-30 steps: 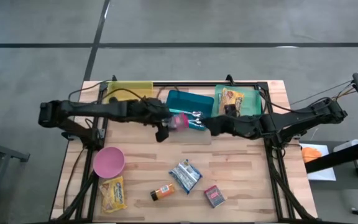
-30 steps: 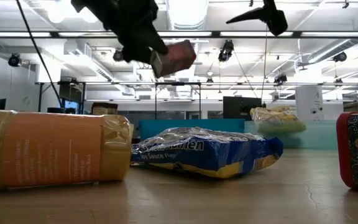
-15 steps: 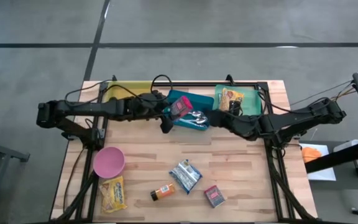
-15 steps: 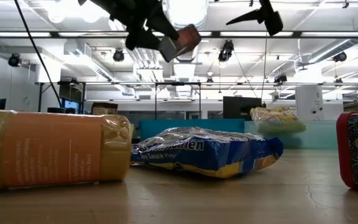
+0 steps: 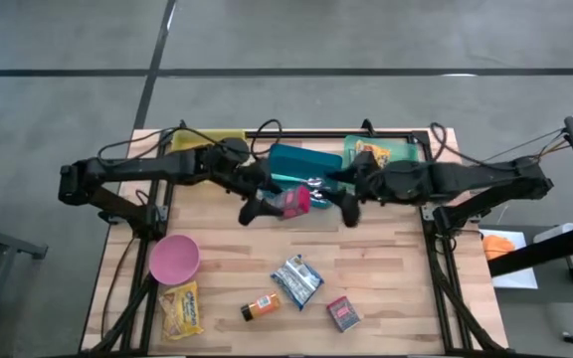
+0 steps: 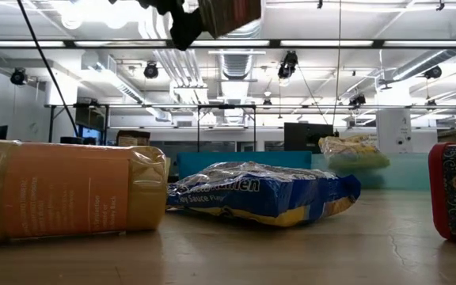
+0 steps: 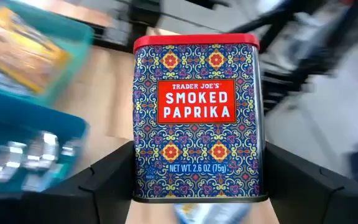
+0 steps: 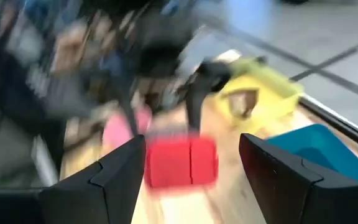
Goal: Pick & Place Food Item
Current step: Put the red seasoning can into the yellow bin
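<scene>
left gripper (image 7: pixel 194 186) pinched paprika tin (image 7: pixel 196 118) tipped sideways btwn its fingers, off the table by teal bin (image 5: pixel 301 164). right gripper (image 8: pixel 191 180) spread, facing tin, nothing held.

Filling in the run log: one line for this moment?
left gripper: shut on paprika tin, held above table | right gripper: open, empty, beside teal bin | placement: not yet done

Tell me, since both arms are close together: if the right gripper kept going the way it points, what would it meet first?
Probably the paprika tin held in the left gripper: it sits dead ahead between the right gripper's open fingers, though depth is unclear.
</scene>
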Tool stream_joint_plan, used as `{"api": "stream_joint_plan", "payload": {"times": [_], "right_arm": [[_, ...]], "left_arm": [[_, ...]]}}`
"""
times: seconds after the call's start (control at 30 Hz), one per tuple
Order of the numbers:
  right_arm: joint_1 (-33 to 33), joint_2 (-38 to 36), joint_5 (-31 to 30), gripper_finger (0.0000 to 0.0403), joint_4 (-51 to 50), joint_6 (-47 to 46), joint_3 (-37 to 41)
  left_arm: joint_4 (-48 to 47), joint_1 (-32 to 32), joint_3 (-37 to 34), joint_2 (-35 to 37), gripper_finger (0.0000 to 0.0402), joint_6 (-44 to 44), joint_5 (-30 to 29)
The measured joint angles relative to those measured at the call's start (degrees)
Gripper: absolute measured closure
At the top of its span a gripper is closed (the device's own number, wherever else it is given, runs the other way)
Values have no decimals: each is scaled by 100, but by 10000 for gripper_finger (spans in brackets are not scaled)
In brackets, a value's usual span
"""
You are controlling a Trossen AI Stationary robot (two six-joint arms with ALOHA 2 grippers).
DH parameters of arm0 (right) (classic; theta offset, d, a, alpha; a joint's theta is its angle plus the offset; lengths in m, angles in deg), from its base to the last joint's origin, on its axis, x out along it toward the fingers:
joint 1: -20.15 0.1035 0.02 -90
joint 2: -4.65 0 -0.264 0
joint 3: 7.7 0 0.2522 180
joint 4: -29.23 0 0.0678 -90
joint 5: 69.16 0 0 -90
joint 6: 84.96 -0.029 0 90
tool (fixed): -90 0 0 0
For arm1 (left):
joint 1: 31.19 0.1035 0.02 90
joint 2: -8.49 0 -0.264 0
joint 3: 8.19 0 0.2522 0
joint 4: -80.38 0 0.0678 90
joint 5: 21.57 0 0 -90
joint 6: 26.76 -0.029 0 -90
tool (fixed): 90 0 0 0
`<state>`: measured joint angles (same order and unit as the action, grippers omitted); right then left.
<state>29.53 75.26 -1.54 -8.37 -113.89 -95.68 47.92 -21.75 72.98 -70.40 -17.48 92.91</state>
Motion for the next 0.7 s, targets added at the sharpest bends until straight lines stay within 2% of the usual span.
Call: {"api": "stream_joint_plan", "payload": {"times": [0.07, 0.13, 0.23, 0.47, 0.6, 0.7], "right_arm": [[-1, 84, 618, 148, -590, 618, -286], [38, 242, 897, 148, -1134, 1268, -522], [93, 462, 928, 148, -1585, 2013, -856], [87, 925, 880, 148, -1608, 3149, -1554], [111, 1150, 941, 148, -1668, 3413, -1897], [113, 1168, 897, 148, -1641, 2894, -2145]], "left_arm": [[-32, 60, 65, 0, 104, 232, 449], [-37, 119, 144, -2, 104, 457, 862], [-31, 208, 247, -2, 104, 856, 1239], [25, 270, 317, -2, 104, 1427, 1780], [346, 272, 315, -4, 104, 1724, 2251], [1003, 272, 315, 2, 104, 2131, 2660]]}}
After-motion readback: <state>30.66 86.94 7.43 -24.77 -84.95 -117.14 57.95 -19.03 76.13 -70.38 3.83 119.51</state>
